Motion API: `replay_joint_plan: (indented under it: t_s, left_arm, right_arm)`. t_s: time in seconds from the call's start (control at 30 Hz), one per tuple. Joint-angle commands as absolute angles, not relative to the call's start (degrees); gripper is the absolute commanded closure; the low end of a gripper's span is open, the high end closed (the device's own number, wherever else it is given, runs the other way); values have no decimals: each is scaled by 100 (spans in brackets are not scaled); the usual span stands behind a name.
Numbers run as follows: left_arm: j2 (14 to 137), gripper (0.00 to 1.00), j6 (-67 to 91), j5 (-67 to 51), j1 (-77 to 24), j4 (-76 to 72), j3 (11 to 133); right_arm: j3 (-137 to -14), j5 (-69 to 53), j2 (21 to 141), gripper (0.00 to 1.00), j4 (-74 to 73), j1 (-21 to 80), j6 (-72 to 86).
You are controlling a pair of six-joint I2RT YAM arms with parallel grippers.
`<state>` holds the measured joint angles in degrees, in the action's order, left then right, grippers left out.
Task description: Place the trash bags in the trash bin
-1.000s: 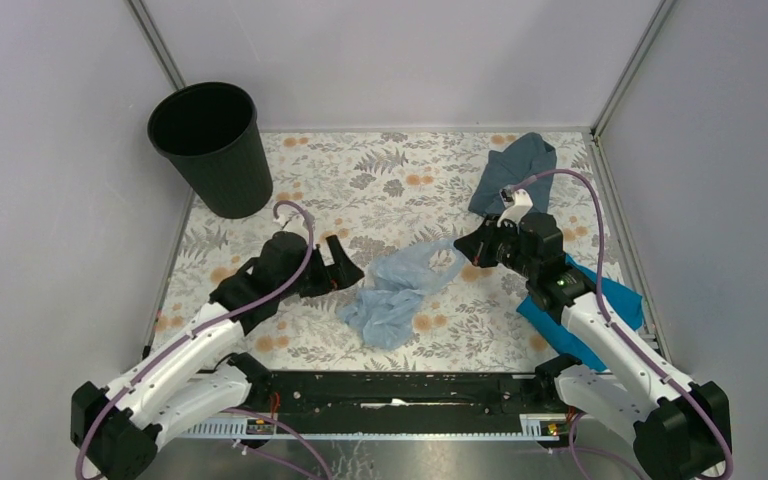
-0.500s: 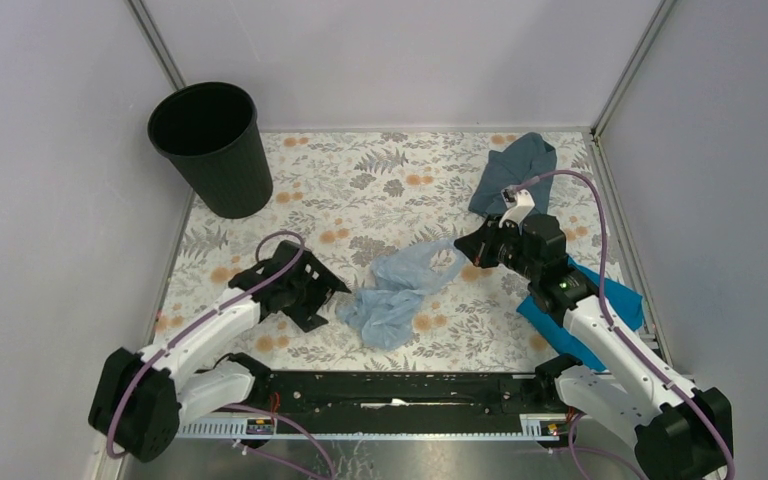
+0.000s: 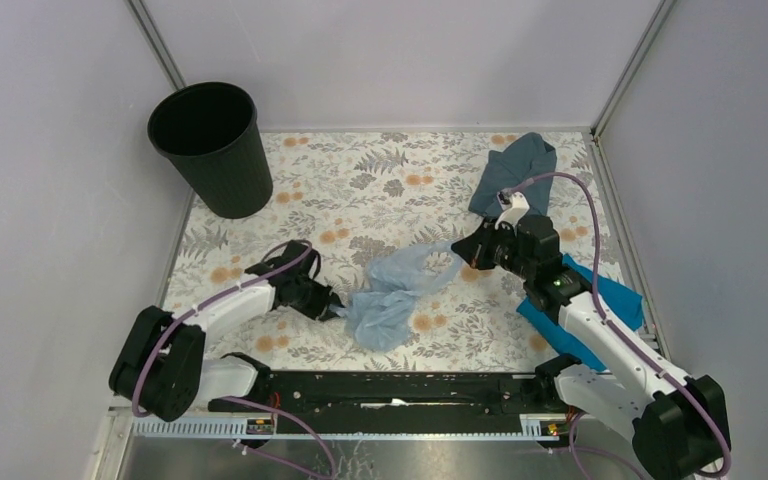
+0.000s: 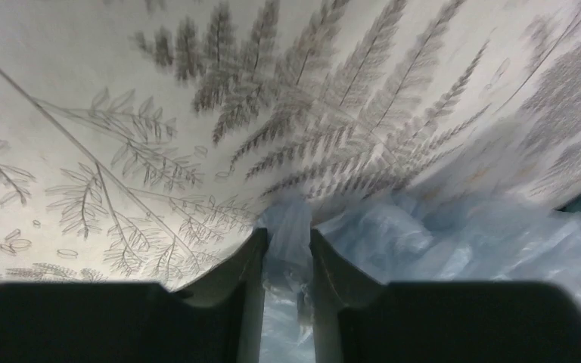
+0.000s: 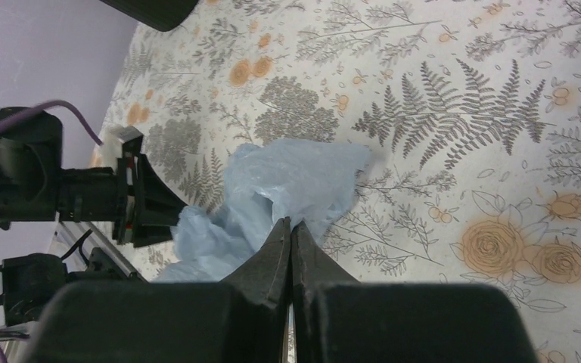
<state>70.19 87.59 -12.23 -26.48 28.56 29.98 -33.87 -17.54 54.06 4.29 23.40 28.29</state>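
Observation:
The pale blue trash bag [image 3: 392, 290] lies crumpled on the floral table, stretched between both arms. My left gripper [image 3: 336, 306] is low at the bag's left edge. In the left wrist view a fold of the bag [image 4: 454, 234] is pinched between the narrowed jaws of that gripper [image 4: 286, 238]. My right gripper [image 3: 465, 252] is shut on the bag's right end. Its tips [image 5: 290, 224] press together on the plastic [image 5: 287, 181]. The black ribbed trash bin [image 3: 212, 150] stands upright at the far left corner, apart from both arms.
A dull grey-blue cloth [image 3: 516, 170] lies at the far right. A bright blue cloth [image 3: 615, 300] lies under the right arm. Grey walls close in the table on three sides, and a black rail [image 3: 390, 390] runs along the near edge.
My left arm has dropped to the table at the bag's left edge, and its jaws went from wide open to closed on the plastic. The right gripper kept its grip.

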Motion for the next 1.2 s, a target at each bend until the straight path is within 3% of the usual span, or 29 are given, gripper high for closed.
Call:
replay_joint_plan:
  t_s: [0.0,0.1,0.23,0.3,0.37,0.47,0.57,0.63,0.8,0.93,1.0,1.07,1.17]
  left_arm:
    - [7232,80,8290,-189,-2217,2869,3878]
    - [7258,100,7049,254,-1845,2601,5010]
    - [6982,100,4601,-557,-2163,1115,6737]
    - [6596,100,3430,-8,-2992,898,7161]
    - [6286,100,2300,835,-3666,868,7154]
    - [5923,100,1858,622,-3744,847,6648]
    - [5777,100,1701,168,-3740,897,6076]
    - [5784,100,1664,-83,-3744,918,5726]
    - [5818,100,2061,-358,-3744,532,4666]
    - [5756,100,2274,-617,-3756,190,4051]
    - [5683,100,2302,-773,-3790,31,3913]
    - [5625,100,2294,-921,-3826,-187,3842]
    - [5562,100,2232,-1198,-3854,-382,3807]
  right_arm:
    - [-3903,-1253,5741,100,456,2306,2883]
    - [-4955,-1256,6460,100,76,2178,2744]
    - [-7147,-1496,7173,100,-1306,2048,2216]
    - [-7398,-1753,6879,100,-980,2053,2173]
    - [-7092,-2023,6532,100,-536,2049,2323]
    - [-5933,-2349,6200,100,-162,2055,2878]
    - [-3745,-2795,6068,100,1227,2053,3886]
    - [-3000,-2942,6106,100,1686,2056,4119]
    - [-2646,-2523,6143,100,1249,2052,3386]
    - [-3010,-2091,6095,80,-33,2057,2680]
    - [-3304,-1642,5877,55,-690,2052,2500]
    - [-3697,-1344,5708,38,-1215,2055,2331]
    - [-4363,-1130,5626,25,-1627,2057,2112]
